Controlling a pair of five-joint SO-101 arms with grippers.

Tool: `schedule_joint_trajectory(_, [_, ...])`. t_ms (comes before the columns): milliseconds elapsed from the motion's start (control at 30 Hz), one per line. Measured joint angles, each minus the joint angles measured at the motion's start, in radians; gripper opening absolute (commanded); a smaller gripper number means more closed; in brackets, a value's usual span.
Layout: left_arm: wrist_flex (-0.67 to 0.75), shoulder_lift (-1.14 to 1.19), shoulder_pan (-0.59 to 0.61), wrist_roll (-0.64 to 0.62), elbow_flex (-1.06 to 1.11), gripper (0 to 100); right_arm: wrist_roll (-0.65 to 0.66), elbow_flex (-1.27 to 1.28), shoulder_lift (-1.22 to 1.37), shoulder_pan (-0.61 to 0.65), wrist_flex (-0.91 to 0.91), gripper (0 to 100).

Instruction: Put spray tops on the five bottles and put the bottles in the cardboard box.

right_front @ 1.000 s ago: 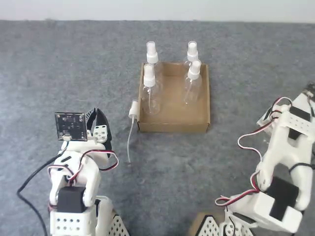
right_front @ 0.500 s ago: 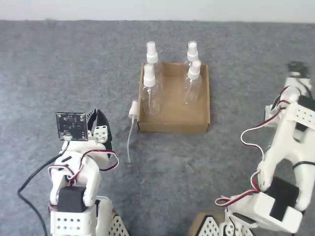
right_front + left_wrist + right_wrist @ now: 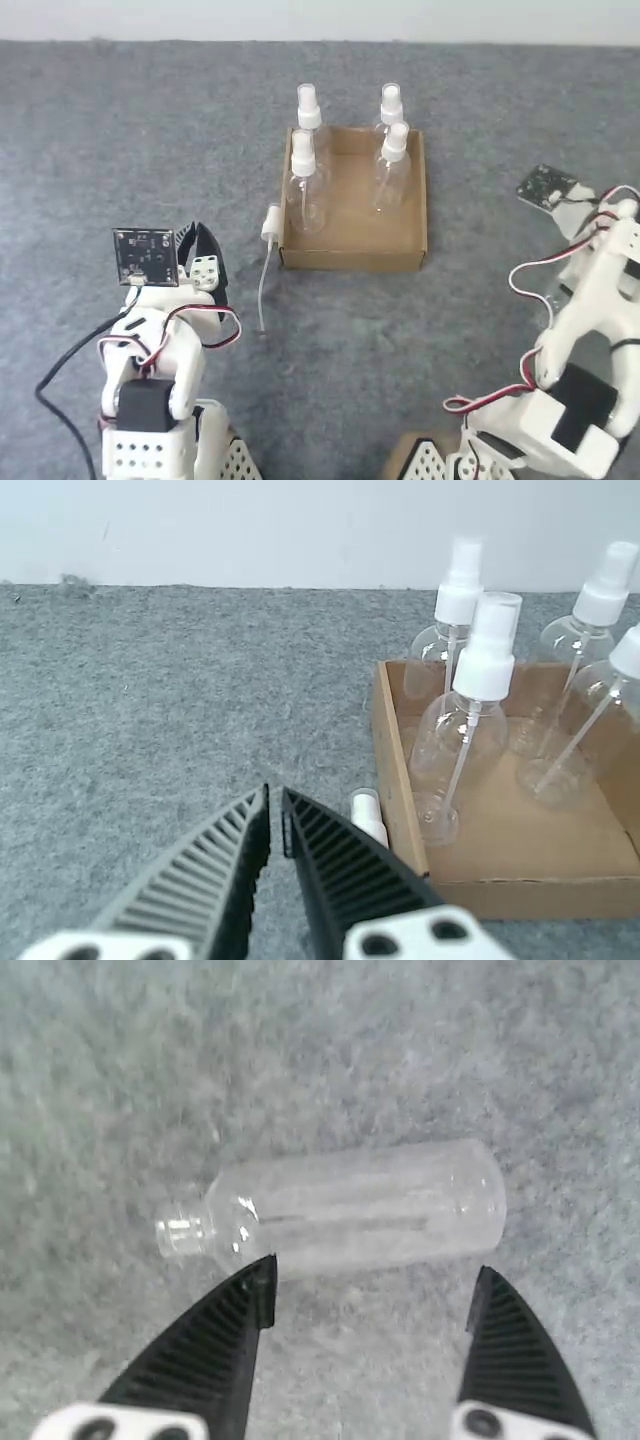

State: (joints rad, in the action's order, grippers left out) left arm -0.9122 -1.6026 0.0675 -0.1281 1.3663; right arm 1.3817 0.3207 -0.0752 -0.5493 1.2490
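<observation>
Well, my right tool (image 3: 375, 1270) stands wide open and grips nothing. It hangs over the uncapped bottle (image 3: 350, 1210), which lies on its side on the grey tabletop (image 3: 120, 130). The bottle stretches across the gap between the two black jaws, with its bare neck near one jaw tip, and I see no contact between jaw and bottle. In the high view my right arm (image 3: 585, 300) fills the right edge of the frame, well apart from the cardboard box (image 3: 350, 258).

My left tool (image 3: 275, 795) is closed to a thin slit and empty. In the high view it sits in the lower left of the frame, pointing toward the far side, left of the box.

The box sits at the upper centre of the high view. Two capped bottles stand upright inside it, one at its left side (image 3: 305, 185) and one nearer its right (image 3: 392, 170). Two more capped bottles (image 3: 310, 120) (image 3: 388, 110) stand at the box's far edge, and I cannot tell whether they are inside it or just behind.

A loose spray top (image 3: 270, 222) lies on the tabletop just beside the box's left wall, its thin tube trailing toward the lower part of the frame.
</observation>
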Motion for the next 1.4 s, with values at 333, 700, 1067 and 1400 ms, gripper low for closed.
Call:
schedule_joint_trajectory(333, [0.000, 0.000, 0.000, 0.000, 0.000, 1, 0.003, 0.000, 0.014, -0.140, 0.000, 0.9])
schedule_joint_trajectory(700, [0.000, 0.000, 0.000, 0.000, 0.000, 1, -0.384, -0.092, 0.186, -0.121, -0.164, 0.6])
schedule_joint_trajectory(1067, [0.012, 0.000, 0.000, 0.000, 0.000, 1, -0.161, -0.106, 0.221, -0.120, -0.020, 0.6])
schedule_joint_trajectory(1400, [0.014, 0.000, 0.000, 0.000, 0.000, 1, -0.184, -0.015, 0.221, 0.029, -0.003, 0.6])
